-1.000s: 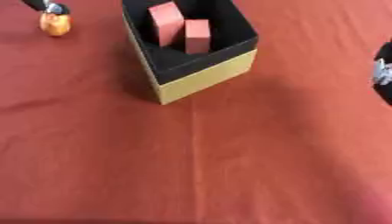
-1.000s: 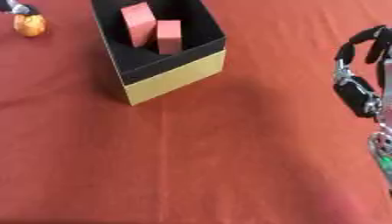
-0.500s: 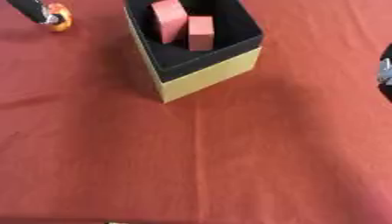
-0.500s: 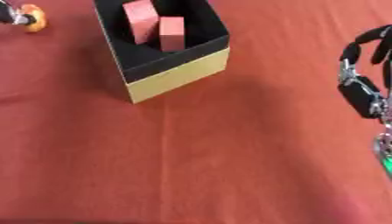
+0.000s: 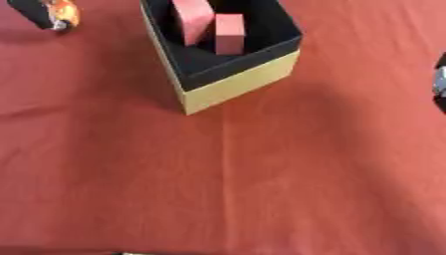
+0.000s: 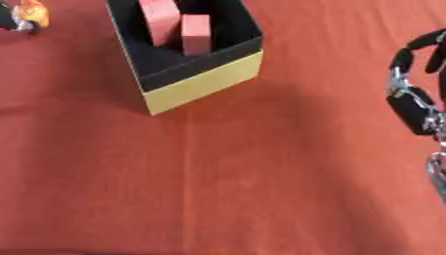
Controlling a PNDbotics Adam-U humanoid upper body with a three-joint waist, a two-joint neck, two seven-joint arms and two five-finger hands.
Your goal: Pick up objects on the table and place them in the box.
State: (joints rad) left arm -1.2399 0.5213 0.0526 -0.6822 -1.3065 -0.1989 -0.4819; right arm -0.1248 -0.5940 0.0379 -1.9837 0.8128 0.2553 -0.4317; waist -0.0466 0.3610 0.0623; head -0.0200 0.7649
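A box [image 5: 240,82] with yellow outer walls and a black inside stands at the upper middle of the red table. Two pink blocks [image 5: 209,25] stand upright inside it. At the top left corner a small orange thing [image 5: 65,12] shows, with my dark left hand [image 5: 35,12] curled against it; most of that hand is cut off by the picture's edge. My right hand [image 6: 416,102] hangs at the right edge, well clear of the box, with its fingers [image 6: 409,50] relaxed and holding nothing.
The red cloth [image 5: 261,189] covers the whole table, with a faint crease running down from the box's front corner. Below and to the right of the box only cloth shows.
The orange thing has moved up towards the top left corner, and my left hand has moved down to its near side. The box and my right hand have hardly shifted.
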